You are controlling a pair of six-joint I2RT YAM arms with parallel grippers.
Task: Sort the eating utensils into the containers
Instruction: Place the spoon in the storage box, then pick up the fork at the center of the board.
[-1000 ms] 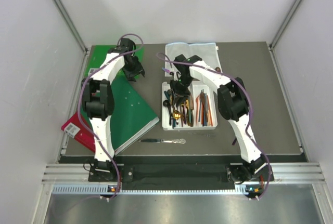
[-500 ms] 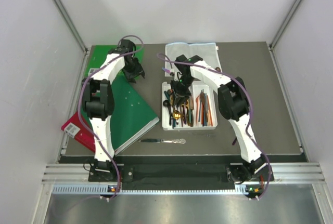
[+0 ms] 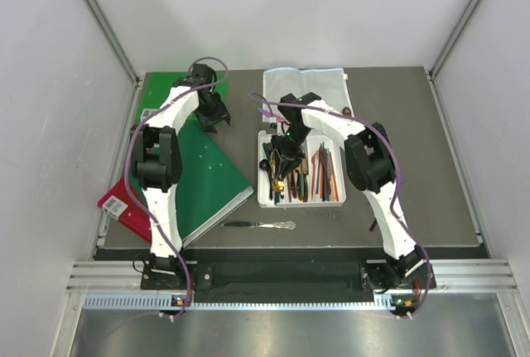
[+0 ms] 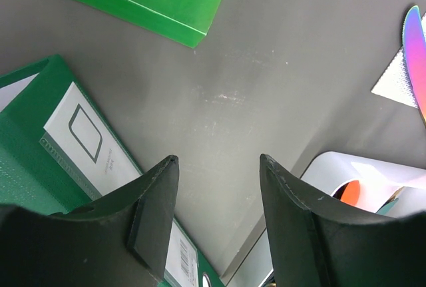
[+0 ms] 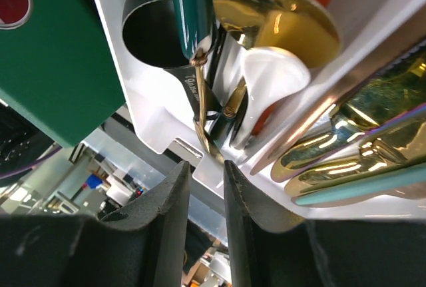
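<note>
Your left gripper [image 4: 217, 164] hangs over the table [image 4: 253, 67], jaws apart, empty. Your right gripper [image 5: 207, 170] sits low at the white tray [image 5: 150, 110]; clamped or not, cannot tell.

Illumination was bright, diffuse and overhead. In the top view the white enclosure walls [image 3: 50, 125] approached overexposure, and shadows on the tabletop [image 3: 414, 125] were soft and short. In the wrist views, the left fingers [image 4: 153, 220] and right fingers [image 5: 166, 234] were dark and defocused. The gold spoon [image 5: 279, 14] showed strong specular glare.
</note>
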